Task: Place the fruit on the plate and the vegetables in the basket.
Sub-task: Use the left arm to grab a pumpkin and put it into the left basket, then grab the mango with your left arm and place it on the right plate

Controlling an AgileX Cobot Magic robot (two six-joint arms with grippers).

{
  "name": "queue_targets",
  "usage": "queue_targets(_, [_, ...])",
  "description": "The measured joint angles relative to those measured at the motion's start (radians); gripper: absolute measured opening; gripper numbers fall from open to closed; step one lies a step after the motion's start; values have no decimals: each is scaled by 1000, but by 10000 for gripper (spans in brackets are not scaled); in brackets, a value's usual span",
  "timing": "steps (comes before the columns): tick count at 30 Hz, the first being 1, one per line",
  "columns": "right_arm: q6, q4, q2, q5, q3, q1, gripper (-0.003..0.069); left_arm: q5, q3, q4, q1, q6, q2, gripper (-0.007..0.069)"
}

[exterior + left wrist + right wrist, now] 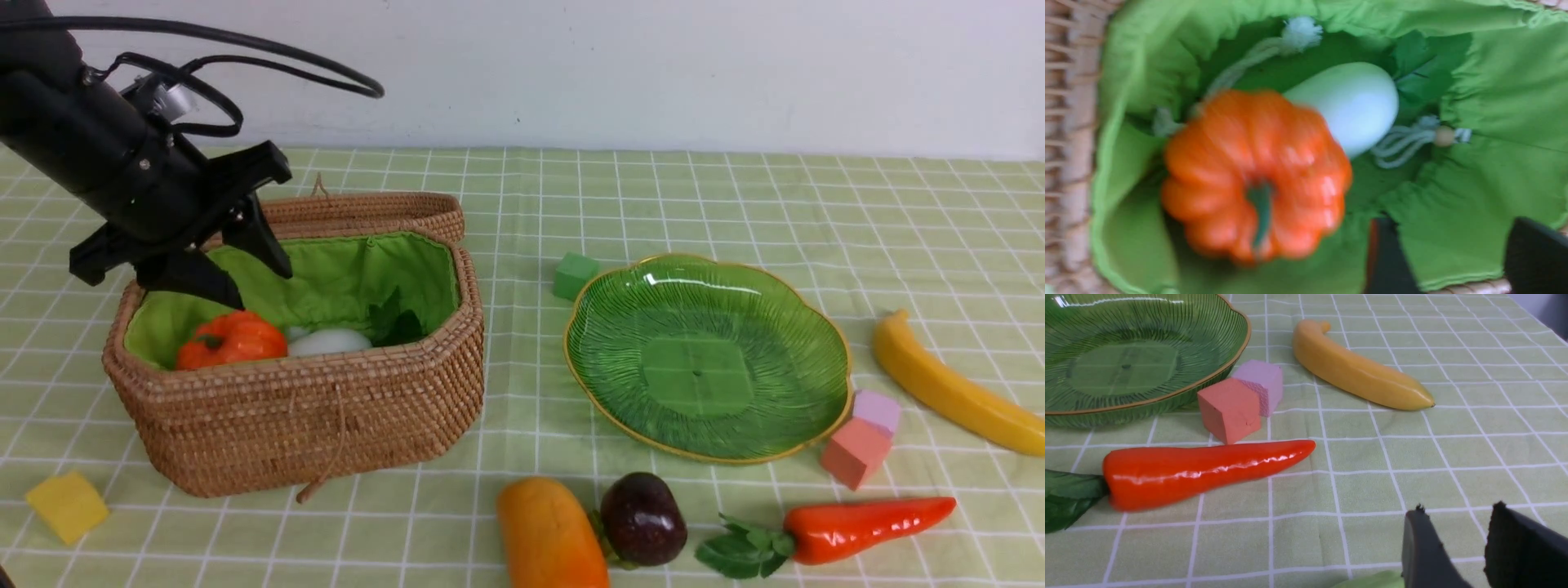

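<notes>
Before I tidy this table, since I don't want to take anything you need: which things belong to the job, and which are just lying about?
Job: basket, pumpkin, radish, carrot, banana, mango, purple fruit, plate.
Lying about: yellow, green, pink and purple cubes.

Left arm (pixel 139 163): enters the front view from the upper left, inclined downward and forward toward the centre. Black housing, with dark cables looping above the wrist. Left tool (pixel 265 273): directed downward, jaws parted, a distinct gap visible between the two dark fingers in both the front and left wrist views. Nothing is gripped. Finger outlines appear soft in the left wrist view. Right arm: outside the front view, apart from what its own wrist camera shows. Right tool (pixel 1457 506): both dark fingertips visible in the right wrist view, standing apart, nothing held between them.
</notes>
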Motion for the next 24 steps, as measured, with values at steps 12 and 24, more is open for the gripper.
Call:
queue_targets(12, [0,0,0,0,0,0,242,141,-1,-14,-313,59,-2,580])
queue_targets(24, [0,0,0,0,0,0,242,47,-2,234,-687,-326,18,582])
